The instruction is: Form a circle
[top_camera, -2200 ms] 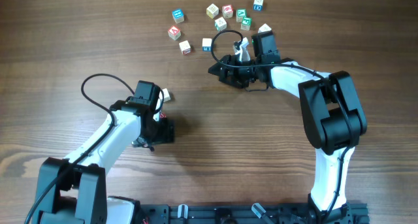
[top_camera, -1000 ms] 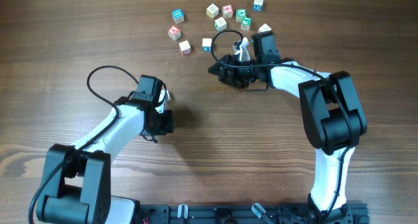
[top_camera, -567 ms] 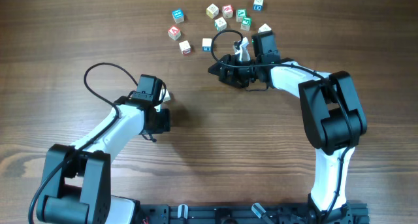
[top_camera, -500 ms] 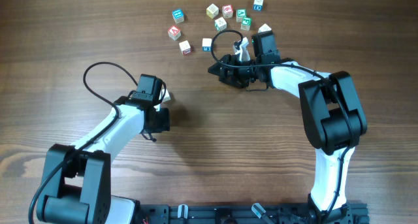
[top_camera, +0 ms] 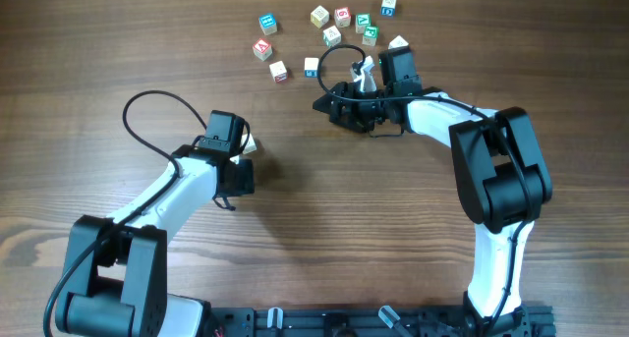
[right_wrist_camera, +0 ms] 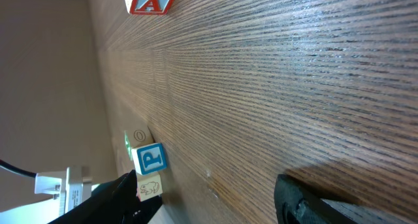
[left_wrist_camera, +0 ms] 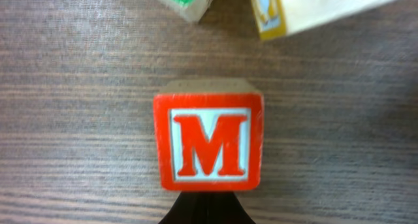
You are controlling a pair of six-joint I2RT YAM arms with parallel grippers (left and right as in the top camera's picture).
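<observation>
Blocks (top_camera: 332,34) lie in a loose scatter at the far middle of the surface (top_camera: 344,239). Right tool (top_camera: 365,75) sits at the scatter's near edge with its fingers spread wide and nothing between them. Its wrist view shows the P block (right_wrist_camera: 150,159) beside one finger and the A block (right_wrist_camera: 151,0) well beyond. Left tool (top_camera: 245,146) is well apart from the scatter, fully closed, gripping nothing. Left wrist view: red M block (left_wrist_camera: 209,142) lies flat on the surface right at the closed tip. Can't tell if they touch.
</observation>
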